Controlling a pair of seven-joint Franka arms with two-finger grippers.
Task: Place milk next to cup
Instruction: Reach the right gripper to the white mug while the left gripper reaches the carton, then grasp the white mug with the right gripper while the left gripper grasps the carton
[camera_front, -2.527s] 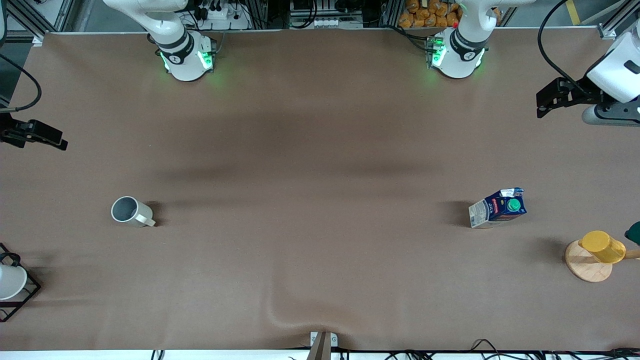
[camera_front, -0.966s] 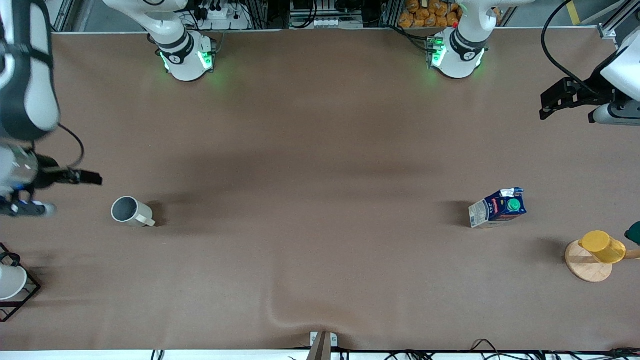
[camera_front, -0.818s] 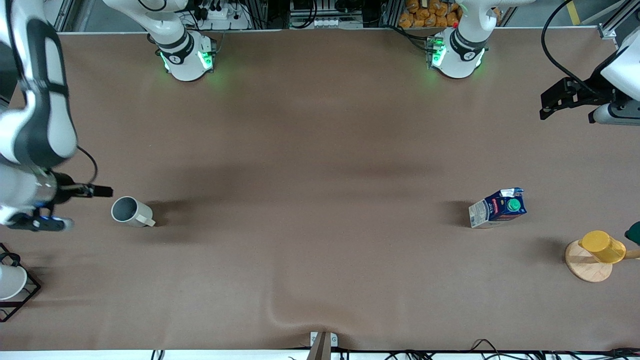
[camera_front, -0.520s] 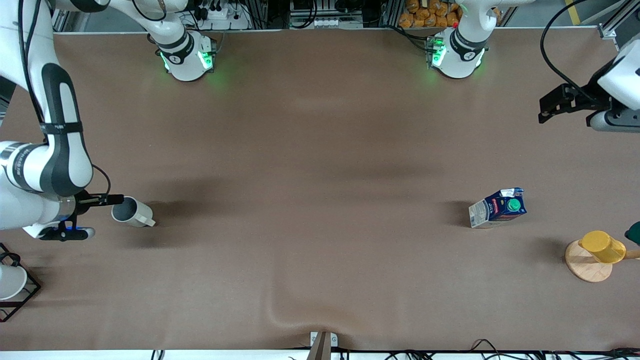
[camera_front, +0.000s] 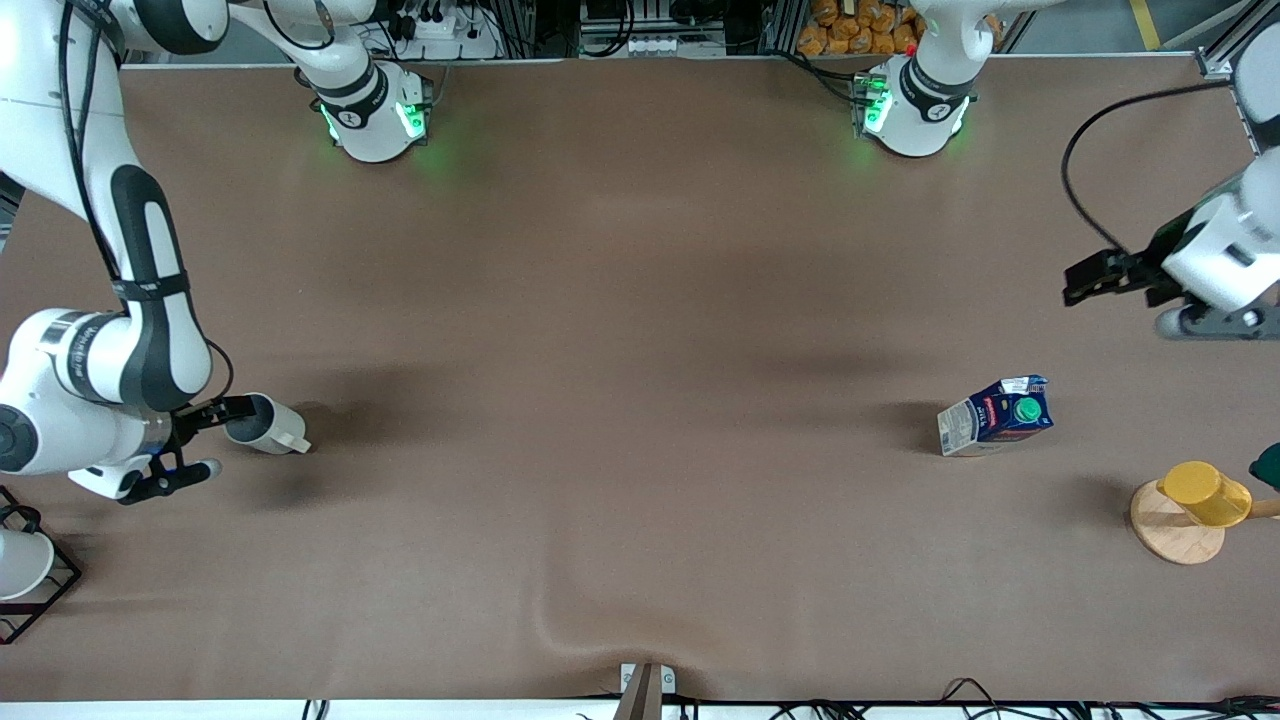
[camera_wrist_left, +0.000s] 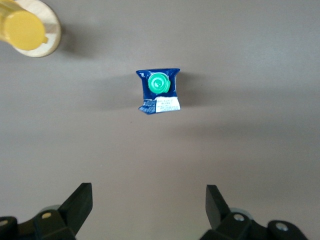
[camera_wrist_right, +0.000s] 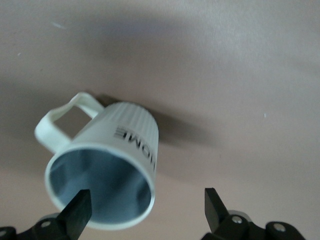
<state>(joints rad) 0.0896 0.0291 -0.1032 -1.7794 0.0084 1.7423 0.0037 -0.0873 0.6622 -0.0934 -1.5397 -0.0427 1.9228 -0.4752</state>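
The milk (camera_front: 995, 415) stands upright on the brown cloth toward the left arm's end of the table. It is a dark blue carton with a green cap, and it also shows in the left wrist view (camera_wrist_left: 159, 90). My left gripper (camera_front: 1092, 277) is open and empty, up over bare cloth and apart from the milk. Its open fingers frame bare cloth in the left wrist view (camera_wrist_left: 148, 200). The cup (camera_front: 262, 424), a cream mug with a grey inside, stands toward the right arm's end. My right gripper (camera_front: 205, 442) is open at the cup's rim. In the right wrist view (camera_wrist_right: 145, 205) one finger is over the cup's (camera_wrist_right: 107, 165) mouth.
A yellow cup on a wooden stand (camera_front: 1192, 505) is nearer the front camera than the milk, and shows in the left wrist view (camera_wrist_left: 25, 27). A white cup in a black wire rack (camera_front: 20, 565) is near the right arm's end. The cloth has a fold (camera_front: 560, 625) at the front edge.
My right arm has swung in from the table's end and brought its open gripper to the cup. My left gripper has come down closer to the milk. Milk and cup have not moved.
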